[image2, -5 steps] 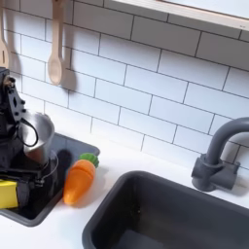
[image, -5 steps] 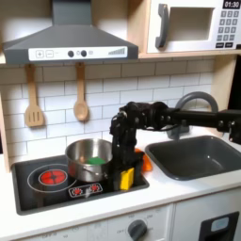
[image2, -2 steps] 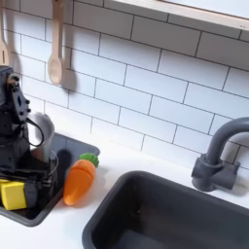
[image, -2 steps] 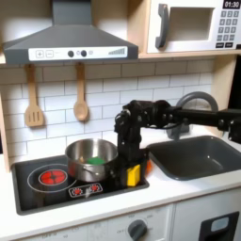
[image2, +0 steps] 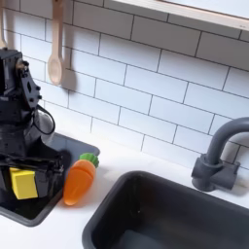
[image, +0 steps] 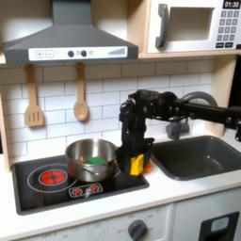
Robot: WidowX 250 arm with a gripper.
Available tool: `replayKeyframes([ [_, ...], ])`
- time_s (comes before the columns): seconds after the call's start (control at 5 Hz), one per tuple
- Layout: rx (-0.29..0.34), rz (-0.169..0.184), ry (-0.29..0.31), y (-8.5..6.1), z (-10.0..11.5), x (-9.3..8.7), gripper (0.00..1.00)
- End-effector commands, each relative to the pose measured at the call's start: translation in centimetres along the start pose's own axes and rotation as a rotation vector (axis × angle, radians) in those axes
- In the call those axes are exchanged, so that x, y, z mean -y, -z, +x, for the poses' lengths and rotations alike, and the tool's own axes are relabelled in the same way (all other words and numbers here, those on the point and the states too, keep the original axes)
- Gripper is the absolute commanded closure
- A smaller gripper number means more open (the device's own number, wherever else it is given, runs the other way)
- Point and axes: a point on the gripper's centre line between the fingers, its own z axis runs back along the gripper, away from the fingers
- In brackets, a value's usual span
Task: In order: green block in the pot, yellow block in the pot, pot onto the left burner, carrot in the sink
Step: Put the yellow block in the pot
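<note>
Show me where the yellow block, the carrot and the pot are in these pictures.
yellow block (image2: pixel 22 182): second exterior view, on its front face, between the gripper's fingers.
carrot (image2: pixel 78 183): second exterior view, on the middle of its orange body.
pot (image: pixel 81 167): first exterior view, on its shiny outer wall.

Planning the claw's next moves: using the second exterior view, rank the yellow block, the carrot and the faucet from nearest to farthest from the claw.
1. The yellow block, held in the claw at the second exterior view's left.
2. The carrot, lying on the counter just right of the claw.
3. The faucet, far right behind the sink.
</note>
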Motion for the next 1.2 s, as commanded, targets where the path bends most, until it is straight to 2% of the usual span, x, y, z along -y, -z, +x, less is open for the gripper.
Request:
replayKeyframes([
  [0.0,0.072,-0.011,-0.001,-3.5,1.4,0.2,1.0],
  [0.2,0.112,-0.008,-0.012,-5.1,2.2,-0.1,1.0],
  [0.6,0.123,0.011,-0.073,-5.8,2.8,-2.5,1.0],
  [1.0,0.09,0.019,-0.117,-4.5,3.3,-4.7,1.0],
])
